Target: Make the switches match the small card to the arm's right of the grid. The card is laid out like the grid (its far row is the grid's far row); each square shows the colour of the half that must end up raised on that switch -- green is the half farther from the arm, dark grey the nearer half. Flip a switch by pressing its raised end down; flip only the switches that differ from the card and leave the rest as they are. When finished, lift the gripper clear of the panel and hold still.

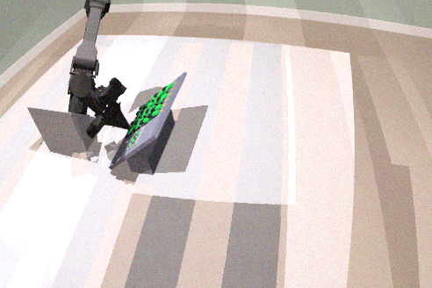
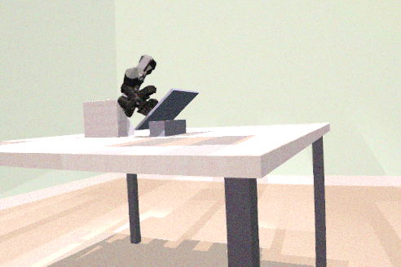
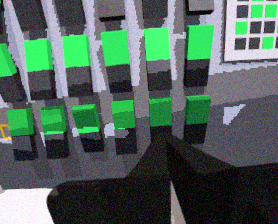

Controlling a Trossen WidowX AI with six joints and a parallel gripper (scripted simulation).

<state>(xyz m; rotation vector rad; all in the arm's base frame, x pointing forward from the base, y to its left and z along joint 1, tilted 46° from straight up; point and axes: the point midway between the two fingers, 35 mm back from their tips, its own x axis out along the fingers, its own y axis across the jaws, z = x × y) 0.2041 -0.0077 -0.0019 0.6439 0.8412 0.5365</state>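
Matt dark plastic, seemingly, for the pincer (image 1: 127,126) (image 2: 149,108) (image 3: 162,139); the switches (image 3: 116,49) look smooth and plasticky.

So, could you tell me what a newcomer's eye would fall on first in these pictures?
Most likely the bright green switch halves, in rows across the tilted panel. Next, the dark gripper, closed, its tips at the near row, by the second switch from the right in the wrist view. Then the small card of green and dark squares, at that view's upper right corner.
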